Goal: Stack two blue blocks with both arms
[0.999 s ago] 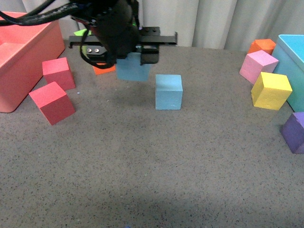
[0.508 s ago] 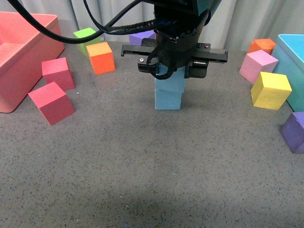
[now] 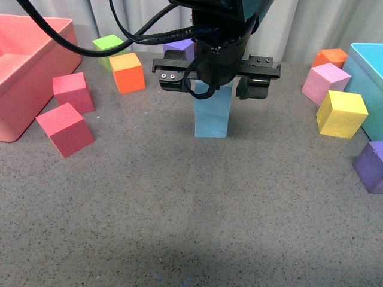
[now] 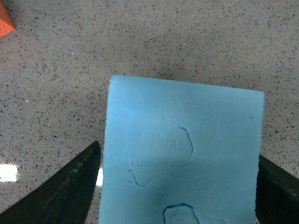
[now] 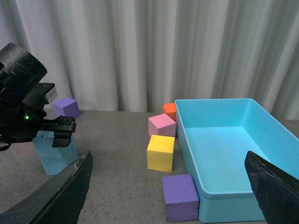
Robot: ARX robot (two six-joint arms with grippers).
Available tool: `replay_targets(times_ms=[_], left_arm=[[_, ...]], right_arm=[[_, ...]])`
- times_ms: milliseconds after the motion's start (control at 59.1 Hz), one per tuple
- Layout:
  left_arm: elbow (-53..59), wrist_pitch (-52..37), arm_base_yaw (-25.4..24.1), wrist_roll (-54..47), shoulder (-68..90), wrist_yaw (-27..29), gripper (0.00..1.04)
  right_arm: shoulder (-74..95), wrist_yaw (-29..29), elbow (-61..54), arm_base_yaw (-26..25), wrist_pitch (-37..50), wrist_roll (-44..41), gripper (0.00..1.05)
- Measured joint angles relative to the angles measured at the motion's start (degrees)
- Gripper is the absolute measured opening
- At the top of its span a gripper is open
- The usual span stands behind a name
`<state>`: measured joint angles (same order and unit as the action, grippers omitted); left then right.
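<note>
Carried in mid-air to one side a second ago, and poised over its partner half a second ago, the upper blue block [image 3: 222, 100] now sits on the lower blue block [image 3: 211, 124]. The two read as one unbroken column on the table [image 3: 179, 209]. The crossbar of the left gripper [image 3: 216, 89] stands slightly lower than half a second ago.

Nearest the viewer, the table in front of the column lies bare.

At mid-depth stands the column, long axis vertical, front faces flush as far as can be seen. The upper block lies directly between the left gripper's jaws, below the wrist. In the left wrist view a dark finger [image 4: 70, 186] stands close against each side of the foam. They have just let go of the block.

The right gripper [image 5: 167, 156] is spread wide with nothing in it. It sits well apart, beside the turquoise bin [image 5: 224, 154], so the left arm alone is at the stack.

Farther back, the orange cube [image 3: 127, 72] stands clear of the arm.

The coming move probably needs a straight vertical withdrawal, since a sideways pull could shear the upper block off.
</note>
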<state>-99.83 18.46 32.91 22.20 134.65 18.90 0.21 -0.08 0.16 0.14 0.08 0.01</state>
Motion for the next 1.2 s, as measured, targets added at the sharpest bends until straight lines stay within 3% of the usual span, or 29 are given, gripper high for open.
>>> replay_targets(times_ms=[85,389,474,576,677,745,1016,1202], left_arm=[[0.0,0.1,-0.2,-0.1,-0.1,-0.4,1.0],[4.6,-2.4,-2.0,1.0,-8.5,-2.1,0.98],[8.1,-7.5,-2.4,0.7,-11.3,-0.8,0.97],[21.9,-34.4,-3.6,-8.0,-15.6,7.0,0.81],[39.9,-63.1,-6.8,-16.6,-21.4,5.5,0.64],[50.9,-75.4,-9.8,-19.1,-27.5,3.6,0.49],[73.2,-85.6,-17.0,-21.0,-40.2,-3.1,0.03],[81.9,-85.6,-20.3,-21.6,-49.1,-7.1,0.04]], right_arm=[[0.0,0.0,0.0,0.0,0.0,0.0,0.95],[0.0,0.0,0.0,0.0,0.0,0.0,0.95],[0.0,0.0,0.0,0.0,0.0,0.0,0.95],[0.0,0.0,0.0,0.0,0.0,0.0,0.95],[0.0,0.0,0.0,0.0,0.0,0.0,0.95],[0.0,0.0,0.0,0.0,0.0,0.0,0.95],[0.0,0.0,0.0,0.0,0.0,0.0,0.95],[0.0,0.0,0.0,0.0,0.0,0.0,0.95]])
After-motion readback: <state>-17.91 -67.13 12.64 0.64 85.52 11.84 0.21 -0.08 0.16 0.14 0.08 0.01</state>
